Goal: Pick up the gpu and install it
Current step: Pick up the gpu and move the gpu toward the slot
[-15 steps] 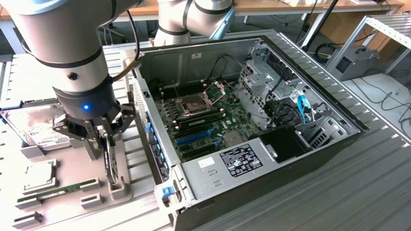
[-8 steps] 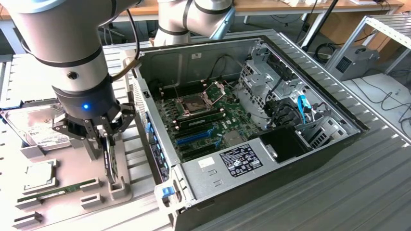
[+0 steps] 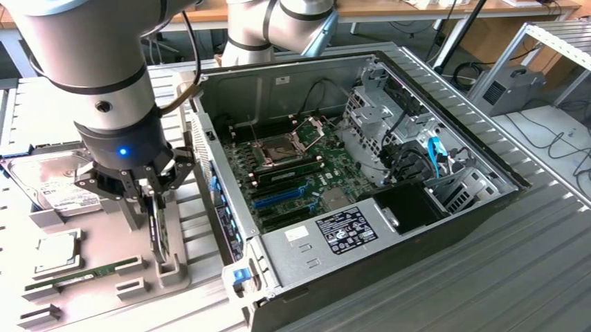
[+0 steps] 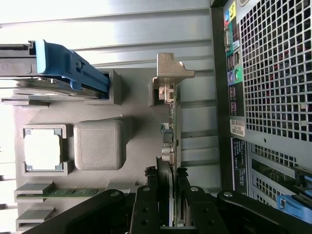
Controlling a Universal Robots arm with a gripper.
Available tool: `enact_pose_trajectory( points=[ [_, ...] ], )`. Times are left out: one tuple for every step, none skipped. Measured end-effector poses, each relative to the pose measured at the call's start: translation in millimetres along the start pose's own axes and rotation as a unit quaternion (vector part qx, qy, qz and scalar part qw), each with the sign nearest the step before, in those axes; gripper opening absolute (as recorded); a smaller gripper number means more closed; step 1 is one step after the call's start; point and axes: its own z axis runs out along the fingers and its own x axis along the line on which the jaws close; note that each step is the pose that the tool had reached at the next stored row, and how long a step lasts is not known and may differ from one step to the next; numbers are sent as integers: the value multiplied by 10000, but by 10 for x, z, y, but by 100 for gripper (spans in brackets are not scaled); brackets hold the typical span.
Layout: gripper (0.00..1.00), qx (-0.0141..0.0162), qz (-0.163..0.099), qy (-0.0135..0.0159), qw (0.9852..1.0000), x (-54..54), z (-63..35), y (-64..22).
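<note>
On the ribbed metal bench (image 3: 443, 290) beside the open computer case (image 3: 369, 173), the gpu (image 3: 162, 238) stands edgewise in its grey holder (image 3: 176, 277), so my hand (image 3: 155, 220) clenches its upper edge from above.

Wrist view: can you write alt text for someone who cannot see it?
The gripper grips the gpu, which stands on edge in a grey parts tray, silver bracket at its far end. The tray holds a processor chip and a RAM stick; the perforated computer case stands beside it.
</note>
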Motion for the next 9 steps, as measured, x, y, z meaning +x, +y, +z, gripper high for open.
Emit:
enact_pose_trajectory(
  points=[
    [26,0,0,0,10000,0,-3,0],
    [26,0,0,0,10000,0,-4,0],
    [26,0,0,0,10000,0,-6,0],
    [26,0,0,0,10000,0,-8,0],
    [26,0,0,0,10000,0,-8,0],
    [26,0,0,0,10000,0,-12,0],
    [26,0,0,0,10000,0,-21,0],
    [26,0,0,0,10000,0,-22,0],
    [26,0,0,0,10000,0,-24,0]
  ],
)
